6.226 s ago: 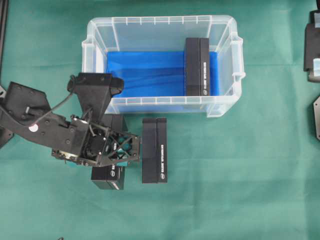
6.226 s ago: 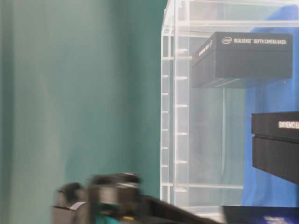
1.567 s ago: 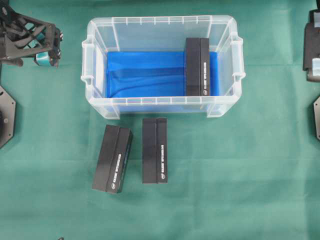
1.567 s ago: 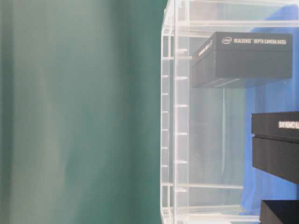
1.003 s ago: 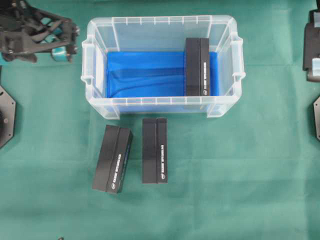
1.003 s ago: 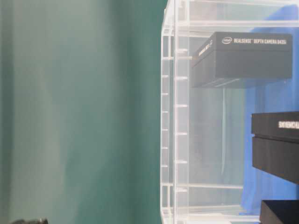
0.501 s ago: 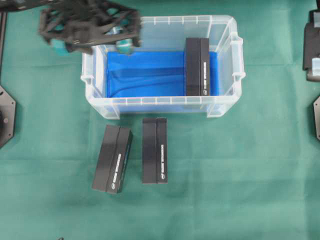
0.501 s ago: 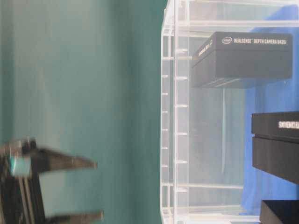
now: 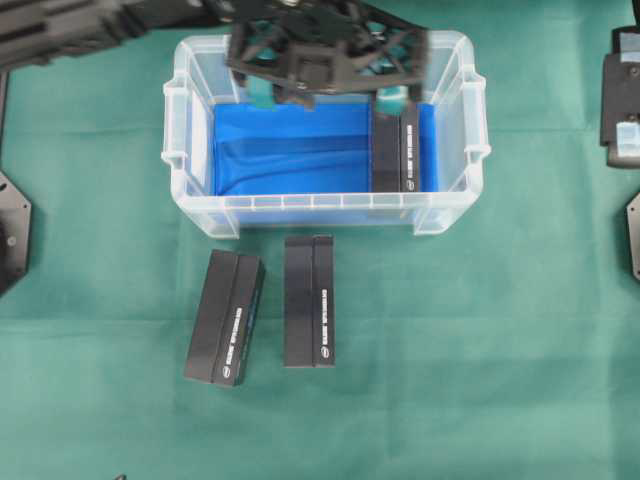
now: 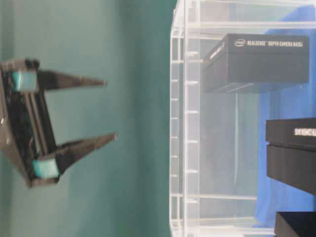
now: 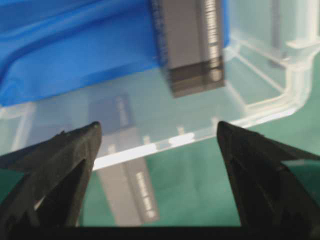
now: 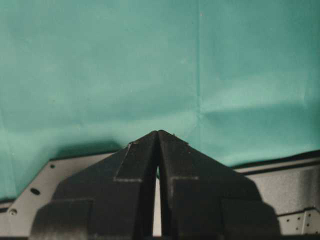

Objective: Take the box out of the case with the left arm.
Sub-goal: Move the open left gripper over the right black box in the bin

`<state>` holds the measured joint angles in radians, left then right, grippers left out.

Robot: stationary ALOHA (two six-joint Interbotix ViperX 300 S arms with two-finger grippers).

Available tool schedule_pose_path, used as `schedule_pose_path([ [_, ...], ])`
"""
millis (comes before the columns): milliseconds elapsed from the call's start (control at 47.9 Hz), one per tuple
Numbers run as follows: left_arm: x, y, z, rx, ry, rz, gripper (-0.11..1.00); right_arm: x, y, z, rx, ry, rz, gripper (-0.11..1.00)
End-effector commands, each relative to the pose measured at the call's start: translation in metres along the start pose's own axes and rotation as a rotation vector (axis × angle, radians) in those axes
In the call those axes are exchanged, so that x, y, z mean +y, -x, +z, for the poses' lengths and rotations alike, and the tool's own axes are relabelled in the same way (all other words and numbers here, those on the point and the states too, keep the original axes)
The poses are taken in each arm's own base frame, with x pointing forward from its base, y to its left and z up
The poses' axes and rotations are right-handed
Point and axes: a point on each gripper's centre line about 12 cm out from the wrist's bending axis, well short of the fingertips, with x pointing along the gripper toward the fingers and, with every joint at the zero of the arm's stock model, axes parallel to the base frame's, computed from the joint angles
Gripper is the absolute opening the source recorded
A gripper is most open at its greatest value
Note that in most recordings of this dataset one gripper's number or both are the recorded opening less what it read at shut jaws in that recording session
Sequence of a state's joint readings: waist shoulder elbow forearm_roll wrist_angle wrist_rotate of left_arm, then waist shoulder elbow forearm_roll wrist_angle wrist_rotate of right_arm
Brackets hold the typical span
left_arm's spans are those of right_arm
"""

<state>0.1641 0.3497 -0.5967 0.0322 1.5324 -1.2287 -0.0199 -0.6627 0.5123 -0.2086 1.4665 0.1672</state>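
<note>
The case [image 9: 320,203] is a clear tub with a blue lining, standing on the green cloth. One black box [image 9: 396,150] lies inside it against the right end. My left gripper [image 9: 327,95] hangs over the back half of the case, just left of that box, open wide with nothing between its fingers. In the left wrist view the open left gripper [image 11: 157,127] frames the case's front wall [image 11: 260,107], with the box [image 11: 192,45] up ahead. From table level the left gripper [image 10: 111,108] is apart from the case [image 10: 185,123]. My right gripper [image 12: 158,132] is shut and empty.
Two more black boxes [image 9: 225,317] [image 9: 309,300] lie on the cloth in front of the case. Black arm mounts sit at the left edge [image 9: 12,220] and right edge [image 9: 625,90]. Green cloth covers the table.
The left arm has swung right, from beside the case's back left corner to over its back half near the box. Its jaws stayed open. The boxes have not moved.
</note>
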Motion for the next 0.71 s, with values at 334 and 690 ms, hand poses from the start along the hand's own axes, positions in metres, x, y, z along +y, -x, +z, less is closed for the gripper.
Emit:
schedule_pose_path([
  [334, -0.037, -0.022, 0.009, -0.009, -0.029, -0.057, 0.91, -0.002, 0.006, -0.001, -0.026, -0.006, -0.001, 0.01],
  [690, -0.041, -0.034, 0.012, 0.011, 0.042, -0.059, 0.91, -0.002, 0.006, -0.001, -0.03, -0.005, -0.001, 0.01],
])
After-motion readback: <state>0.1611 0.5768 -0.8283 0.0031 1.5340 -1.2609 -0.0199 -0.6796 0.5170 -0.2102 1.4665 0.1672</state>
